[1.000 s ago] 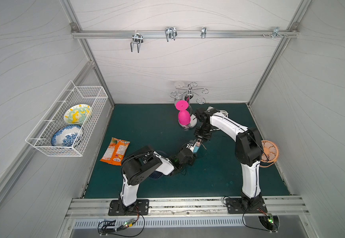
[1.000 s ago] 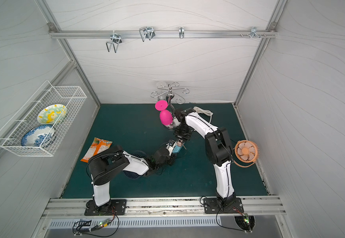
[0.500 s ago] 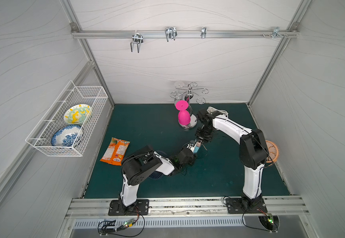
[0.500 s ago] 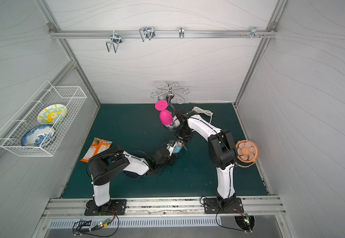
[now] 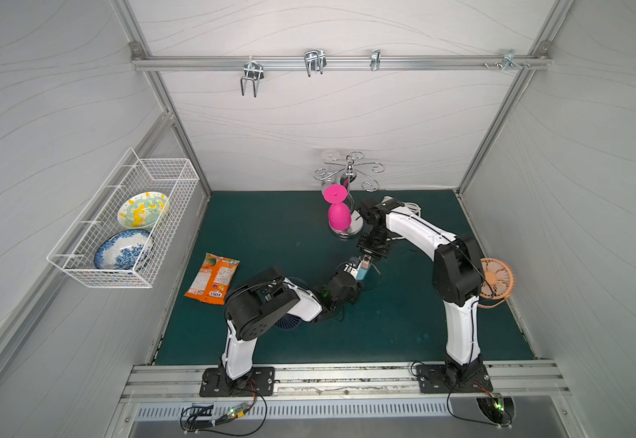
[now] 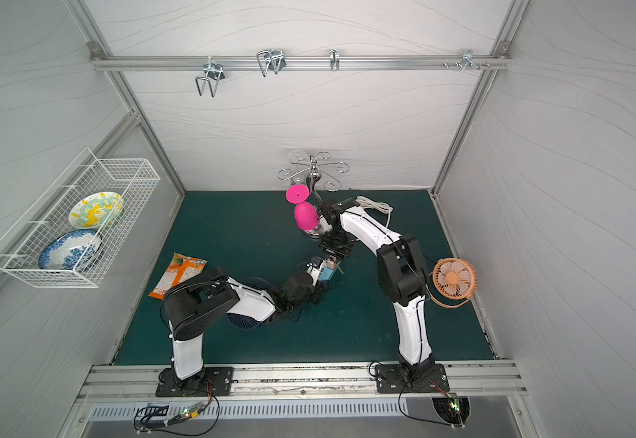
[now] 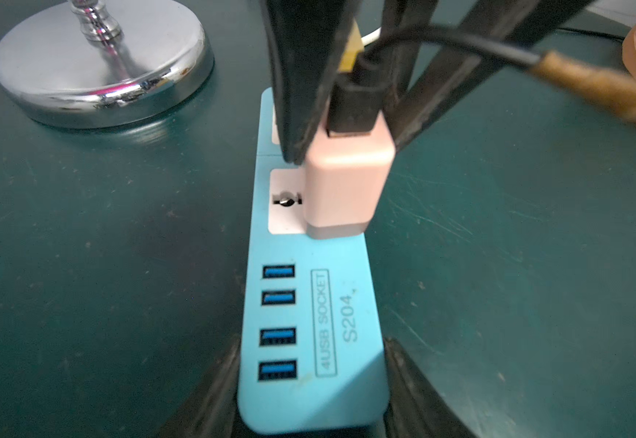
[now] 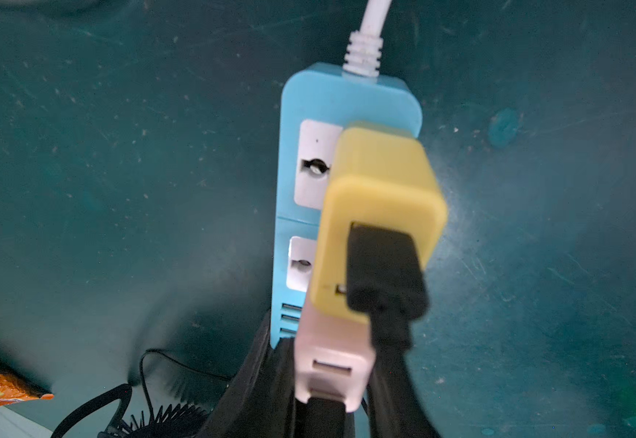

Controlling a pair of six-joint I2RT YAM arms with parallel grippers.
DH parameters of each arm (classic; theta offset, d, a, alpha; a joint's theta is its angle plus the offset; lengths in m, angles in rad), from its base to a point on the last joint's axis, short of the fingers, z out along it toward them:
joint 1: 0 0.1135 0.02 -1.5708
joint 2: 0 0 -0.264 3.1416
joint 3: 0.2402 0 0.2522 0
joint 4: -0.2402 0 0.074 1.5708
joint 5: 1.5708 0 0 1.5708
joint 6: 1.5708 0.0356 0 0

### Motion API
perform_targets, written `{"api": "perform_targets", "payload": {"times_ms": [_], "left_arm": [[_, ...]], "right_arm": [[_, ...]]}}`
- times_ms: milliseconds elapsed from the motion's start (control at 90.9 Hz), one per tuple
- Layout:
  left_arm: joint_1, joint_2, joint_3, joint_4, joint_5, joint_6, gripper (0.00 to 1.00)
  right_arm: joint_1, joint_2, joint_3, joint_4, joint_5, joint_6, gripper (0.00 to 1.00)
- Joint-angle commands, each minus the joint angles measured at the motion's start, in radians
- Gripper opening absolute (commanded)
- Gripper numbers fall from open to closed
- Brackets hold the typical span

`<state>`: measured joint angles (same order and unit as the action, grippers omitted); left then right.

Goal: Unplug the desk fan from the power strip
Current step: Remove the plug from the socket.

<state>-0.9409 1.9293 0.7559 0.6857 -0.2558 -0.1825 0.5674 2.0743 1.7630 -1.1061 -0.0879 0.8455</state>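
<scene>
The light-blue power strip (image 5: 362,271) (image 6: 326,273) lies mid-mat. My left gripper (image 7: 312,379) (image 5: 352,271) is shut on its USB-port end (image 7: 309,303). A pink adapter (image 7: 343,182) (image 8: 331,364) stands on the socket nearest those ports, and my right gripper (image 8: 329,375) (image 5: 367,261) is shut on its sides from above. A black cable (image 7: 441,40) leaves the adapter toward the orange desk fan (image 5: 494,278) (image 6: 453,280) at the right edge. A yellow adapter (image 8: 381,212) sits in the far socket, by the white cord (image 8: 369,22).
A chrome glass rack (image 5: 347,229) with a pink glass (image 5: 338,216) stands just behind the strip. A dark blue fan (image 5: 288,324) lies under my left arm. An orange snack bag (image 5: 213,278) is at the left. A wire basket (image 5: 119,227) with bowls hangs on the left wall.
The right arm's elbow has shifted slightly near the orange fan. Both grippers stay at the strip with the same grips.
</scene>
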Motion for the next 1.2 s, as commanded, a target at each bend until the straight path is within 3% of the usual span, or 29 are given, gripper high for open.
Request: {"api": "perform_targets", "payload": {"times_ms": [0, 308, 781, 1189], "left_arm": [[-0.003, 0.026, 0.018, -0.028, -0.001, -0.015, 0.01], [-0.003, 0.024, 0.019, -0.033, -0.004, -0.019, 0.0], [-0.004, 0.028, 0.028, -0.054, 0.019, -0.004, 0.0], [-0.002, 0.028, 0.026, -0.061, -0.008, -0.017, 0.0]], "right_arm": [[-0.003, -0.041, -0.058, 0.002, -0.006, -0.002, 0.06], [-0.028, -0.149, -0.249, 0.12, -0.009, 0.05, 0.03], [0.007, -0.018, 0.001, -0.041, 0.017, -0.001, 0.03], [-0.026, -0.119, -0.162, 0.064, 0.008, 0.069, 0.02]]}}
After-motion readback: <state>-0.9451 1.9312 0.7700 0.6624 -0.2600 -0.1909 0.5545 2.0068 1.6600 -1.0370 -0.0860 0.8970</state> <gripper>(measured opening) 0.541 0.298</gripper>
